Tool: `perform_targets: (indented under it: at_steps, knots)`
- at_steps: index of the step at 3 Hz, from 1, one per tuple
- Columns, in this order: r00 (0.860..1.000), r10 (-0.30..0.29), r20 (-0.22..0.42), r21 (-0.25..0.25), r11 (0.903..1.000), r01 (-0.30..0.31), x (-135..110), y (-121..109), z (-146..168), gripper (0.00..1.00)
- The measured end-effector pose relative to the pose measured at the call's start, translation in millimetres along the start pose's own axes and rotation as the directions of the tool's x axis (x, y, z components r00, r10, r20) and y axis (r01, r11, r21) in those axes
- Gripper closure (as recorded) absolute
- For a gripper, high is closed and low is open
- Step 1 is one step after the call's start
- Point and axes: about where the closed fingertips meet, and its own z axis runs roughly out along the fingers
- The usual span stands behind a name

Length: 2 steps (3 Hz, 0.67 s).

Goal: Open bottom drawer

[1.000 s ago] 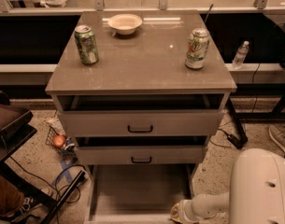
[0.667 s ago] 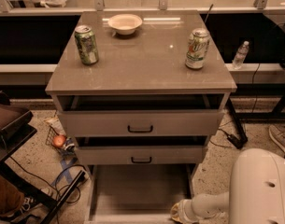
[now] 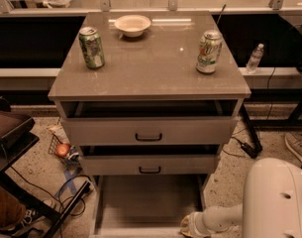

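The grey cabinet point(image 3: 149, 72) has three drawers. The bottom drawer point(image 3: 148, 202) is pulled far out, and its plain grey tray shows from above down to the lower edge of the view. Its front panel and handle are cut off at the bottom of the view. The top drawer point(image 3: 148, 131) and middle drawer point(image 3: 149, 165) each stand a little way out, with dark bar handles. My gripper point(image 3: 188, 226) is low at the bottom right, at the front right corner of the bottom drawer, on the end of my white arm point(image 3: 274, 202).
Two green cans point(image 3: 91, 47) point(image 3: 209, 51) and a white bowl point(image 3: 132, 25) stand on the cabinet top. A dark chair or cart point(image 3: 12, 148) is at the left, with cables and a small basket point(image 3: 61, 150) on the floor. A water bottle point(image 3: 254, 58) stands at the right.
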Motion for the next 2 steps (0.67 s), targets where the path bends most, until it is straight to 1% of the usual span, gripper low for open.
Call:
perform_targets:
  at_steps: [1,2]
  knots:
    - [1.000,0.000,0.002,-0.004,1.0000,0.000,-0.9,2.1,1.7,0.00]
    - [1.000,0.000,0.002,-0.004,1.0000,0.000,-0.9,2.1,1.7,0.00]
